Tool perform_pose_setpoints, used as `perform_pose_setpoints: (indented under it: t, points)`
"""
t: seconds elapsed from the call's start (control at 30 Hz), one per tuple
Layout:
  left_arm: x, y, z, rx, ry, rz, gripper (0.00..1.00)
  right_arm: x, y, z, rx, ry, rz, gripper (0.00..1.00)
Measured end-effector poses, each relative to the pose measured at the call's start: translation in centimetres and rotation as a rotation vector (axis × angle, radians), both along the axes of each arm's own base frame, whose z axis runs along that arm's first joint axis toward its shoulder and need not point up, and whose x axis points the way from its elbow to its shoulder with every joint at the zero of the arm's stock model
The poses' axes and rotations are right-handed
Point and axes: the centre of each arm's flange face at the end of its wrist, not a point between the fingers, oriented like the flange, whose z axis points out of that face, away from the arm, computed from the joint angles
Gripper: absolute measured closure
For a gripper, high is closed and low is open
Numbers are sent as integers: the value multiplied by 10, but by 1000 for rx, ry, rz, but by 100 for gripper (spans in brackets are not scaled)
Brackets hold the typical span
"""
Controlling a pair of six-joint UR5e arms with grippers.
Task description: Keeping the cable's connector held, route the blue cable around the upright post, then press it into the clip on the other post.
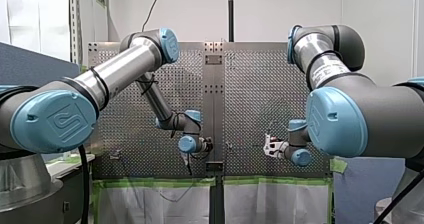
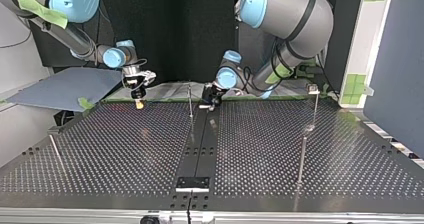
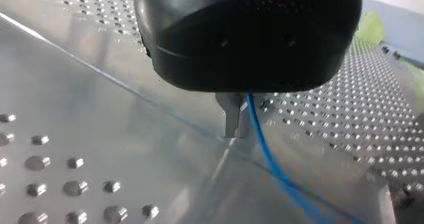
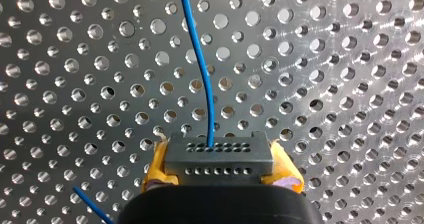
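Note:
In the right wrist view my right gripper (image 4: 220, 176) is shut on a grey connector (image 4: 219, 156), yellow pads (image 4: 156, 169) on both its sides. The thin blue cable (image 4: 206, 84) leaves the connector and runs ahead over the perforated table. In the left wrist view the blue cable (image 3: 267, 151) comes from under my black left gripper (image 3: 237, 126) and trails down onto the table. In the top view my left gripper (image 2: 212, 100) hangs just right of a thin upright post (image 2: 190, 101); my right gripper (image 2: 139, 98) is left of it. A clip (image 2: 313, 89) tops a post at the far right.
Two more thin posts stand on the table in the top view, one at the near right (image 2: 302, 156) and one at the left (image 2: 56, 151). A smooth centre strip (image 2: 200, 149) ends in a black block (image 2: 192, 183) near the front edge. Green tape edges the far side.

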Motion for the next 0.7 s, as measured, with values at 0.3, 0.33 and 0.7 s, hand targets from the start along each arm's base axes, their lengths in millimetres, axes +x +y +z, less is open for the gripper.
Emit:
perform_pose_setpoints:
  t: [0.3,0.33,0.7]
  points:
    - [-8,2,-4,89,34,0,25,-1,0,0,3,1,-1,100]
    - [-9,3,-5,101,37,4,21,-1,0,0,3,1,-1,100]
    - [-25,4,-11,246,95,-32,1,0,0,0,4,1,-1,100]
